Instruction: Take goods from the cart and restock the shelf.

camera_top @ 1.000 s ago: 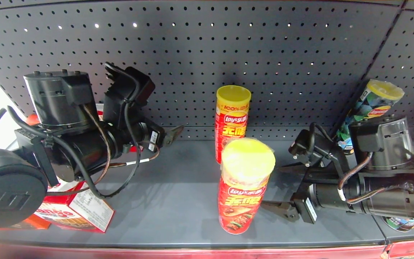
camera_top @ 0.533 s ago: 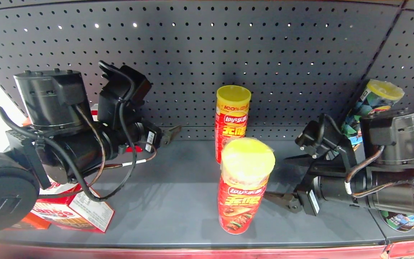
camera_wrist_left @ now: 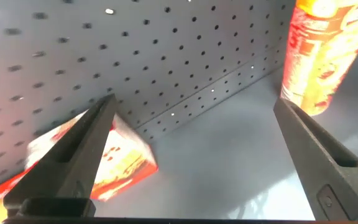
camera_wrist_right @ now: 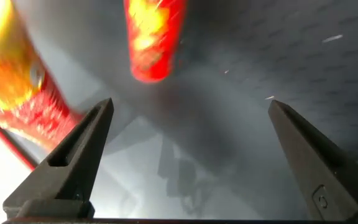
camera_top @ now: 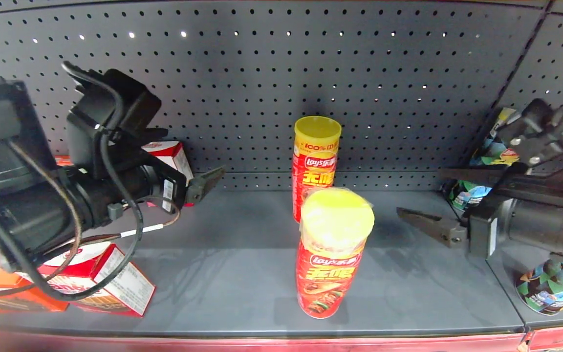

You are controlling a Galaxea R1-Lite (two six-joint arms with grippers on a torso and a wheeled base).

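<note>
Two red chip cans with yellow lids stand upright mid-shelf: the front can (camera_top: 333,254) near the shelf edge, the back can (camera_top: 314,161) by the pegboard. My left gripper (camera_top: 207,178) hovers left of them, open and holding nothing. In the left wrist view its fingers spread wide (camera_wrist_left: 192,102) with a red can (camera_wrist_left: 319,50) off to one side. My right gripper (camera_top: 419,191) is open to the right of the front can, clear of it. The right wrist view has both cans (camera_wrist_right: 151,37) (camera_wrist_right: 17,81) beyond the open right gripper (camera_wrist_right: 190,104).
Red and white boxes (camera_top: 115,283) lie at the shelf's left front, and a small one (camera_top: 171,154) leans at the back left. Green-patterned cans (camera_top: 550,288) (camera_top: 482,156) stand at the right. The grey shelf (camera_top: 223,274) has a pegboard back wall (camera_top: 281,73).
Both arms have drawn outward from the cans: the left one toward the left, the right one to the right and upward. The cans have not moved.
</note>
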